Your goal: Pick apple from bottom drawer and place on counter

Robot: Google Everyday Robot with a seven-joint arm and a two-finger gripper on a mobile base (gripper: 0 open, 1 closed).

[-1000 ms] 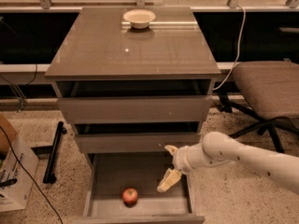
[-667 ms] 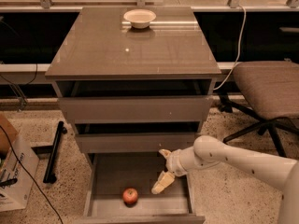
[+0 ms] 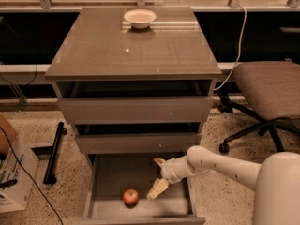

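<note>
- Apple (image 3: 131,196) was sitting on the floor of the bottom drawer (image 3: 112,170), toward the front and a bit left of centre, with nothing touching it.
- My guess on handling: light, firm, round and smooth-skinned, so it'd probably roll or squirt out if pinched off-centre. The best bet looked like closing across its widest part, with fingers on opposite sides and not so hard that it bruised.
- The end effector (image 3: 158,176) was down inside the pulled-out drawer, just right of the apple, near it but not touching. Its two pale fingers (image 3: 157,190) were spread wide with nothing between them.
- The arm was stretched in low from the right. The forearm was roughly level and the wrist was bent, so the fingers angled down and left toward the fruit.
- Up top, the glossy surface (image 3: 136,50) had a cream bowl (image 3: 139,18) near its back edge.
- Looked to me like the grab hadn't happened yet.
</note>
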